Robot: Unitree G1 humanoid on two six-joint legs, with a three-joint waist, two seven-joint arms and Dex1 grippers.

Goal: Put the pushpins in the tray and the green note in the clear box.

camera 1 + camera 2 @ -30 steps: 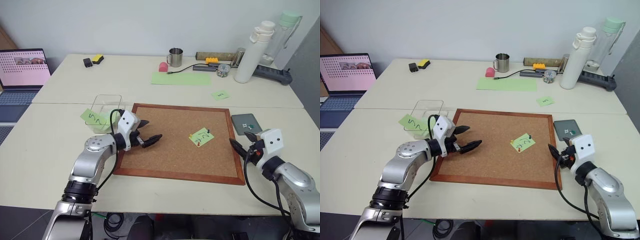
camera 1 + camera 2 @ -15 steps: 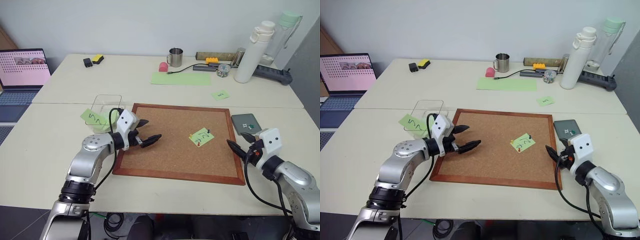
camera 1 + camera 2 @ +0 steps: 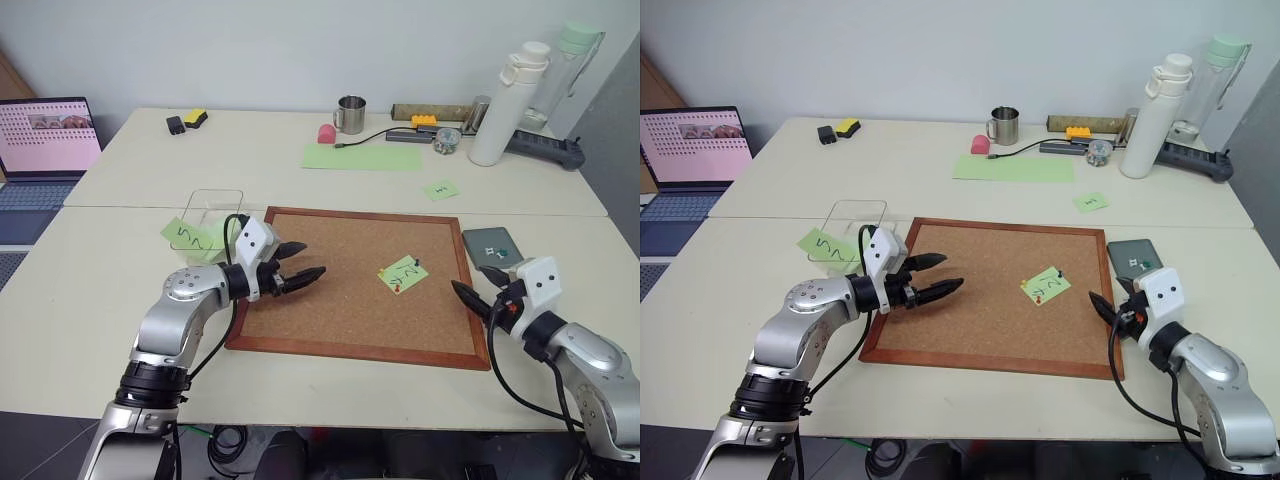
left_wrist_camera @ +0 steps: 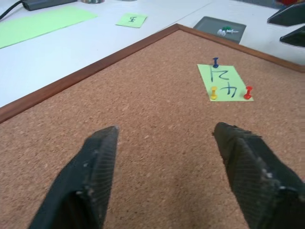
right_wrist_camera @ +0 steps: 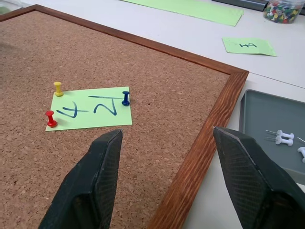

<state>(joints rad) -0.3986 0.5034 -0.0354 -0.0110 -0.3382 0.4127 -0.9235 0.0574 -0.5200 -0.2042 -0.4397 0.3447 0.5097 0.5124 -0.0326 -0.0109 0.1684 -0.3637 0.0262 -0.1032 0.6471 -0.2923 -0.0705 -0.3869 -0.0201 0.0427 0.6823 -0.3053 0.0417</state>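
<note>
Left gripper [image 3: 300, 275] over corkboard [image 3: 340, 310], jaws spread, holding nothing. Right gripper [image 3: 478, 300] at corkboard's right edge, jaws spread, empty. Green note [image 3: 403, 273] pinned on corkboard by pushpins [image 5: 50, 119].

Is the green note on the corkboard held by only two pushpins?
No, three pushpins stand on the green note: a yellow one and a red one at one end, a blue one at the other.
</note>
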